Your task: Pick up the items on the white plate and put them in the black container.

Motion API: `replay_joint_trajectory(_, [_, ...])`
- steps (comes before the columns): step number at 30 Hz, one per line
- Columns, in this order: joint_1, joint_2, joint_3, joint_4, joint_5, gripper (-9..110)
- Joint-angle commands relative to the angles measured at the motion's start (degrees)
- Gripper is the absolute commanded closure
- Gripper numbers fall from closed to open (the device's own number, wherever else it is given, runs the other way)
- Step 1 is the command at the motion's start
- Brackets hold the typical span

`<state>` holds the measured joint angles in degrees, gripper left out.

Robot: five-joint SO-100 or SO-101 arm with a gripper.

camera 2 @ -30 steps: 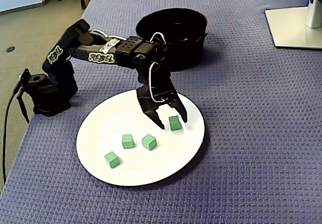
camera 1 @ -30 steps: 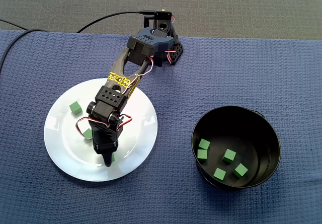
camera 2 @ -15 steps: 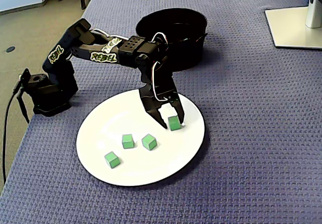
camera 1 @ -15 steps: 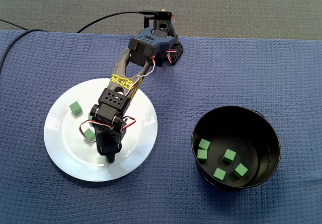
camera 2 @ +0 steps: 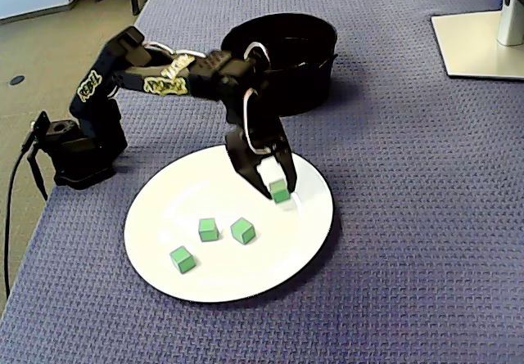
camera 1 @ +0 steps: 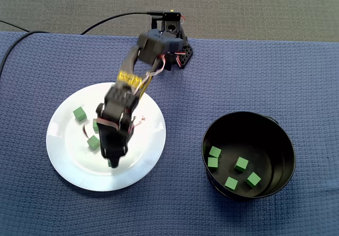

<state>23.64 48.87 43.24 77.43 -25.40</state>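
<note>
Jaws clamped on a green cube [camera 2: 279,190] over the white plate [camera 2: 164,208], apparently gripped for carrying to the black container [camera 1: 265,140] alongside other cubes [camera 1: 241,164].

Item on my monitors: one black plastic jointed arm [camera 2: 123,57] of matte moulded links, seated on a blocky black base [camera 2: 78,147]. It ends in a black two-finger gripper [camera 2: 278,190] with tapered, pointed fingers [camera 2: 239,158]. I log yellow-green lettered stickers [camera 2: 160,84] on the upper links, reading as a yellow band [camera 1: 127,78] in a fixed view. Thin white and red wire loops [camera 2: 248,114] stand proud beside the wrist. A thin black cable [camera 1: 106,19] leaves the rear of the base, and motion blur hides any finer markings from me.
</note>
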Motion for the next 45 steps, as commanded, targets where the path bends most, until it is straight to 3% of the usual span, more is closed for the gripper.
replay_joint_trajectory(1, [-2.9,24.7,-1.4,1.1,2.4,101])
replay_joint_trajectory(7, [-27.6,50.4,7.5,-2.6,-5.5,101])
replay_joint_trajectory(13, [-51.5,56.3,25.4,-7.4,-9.8,102])
replay_joint_trajectory(22, [-54.1,45.5,54.2,-32.9,-6.2,102])
replay_joint_trajectory(25, [-55.2,42.7,55.2,-33.9,-4.1,101])
replay_joint_trajectory(27, [-55.2,42.8,55.5,-33.7,-2.7,89])
replay_joint_trajectory(30, [-53.3,45.1,54.9,-32.3,-1.3,76])
replay_joint_trajectory(36, [-40.3,53.8,41.5,-11.6,4.0,76])
replay_joint_trajectory(42, [-12.1,55.5,29.5,2.2,-4.4,82])
replay_joint_trajectory(45, [2.3,52.7,30.0,2.4,-0.6,81])
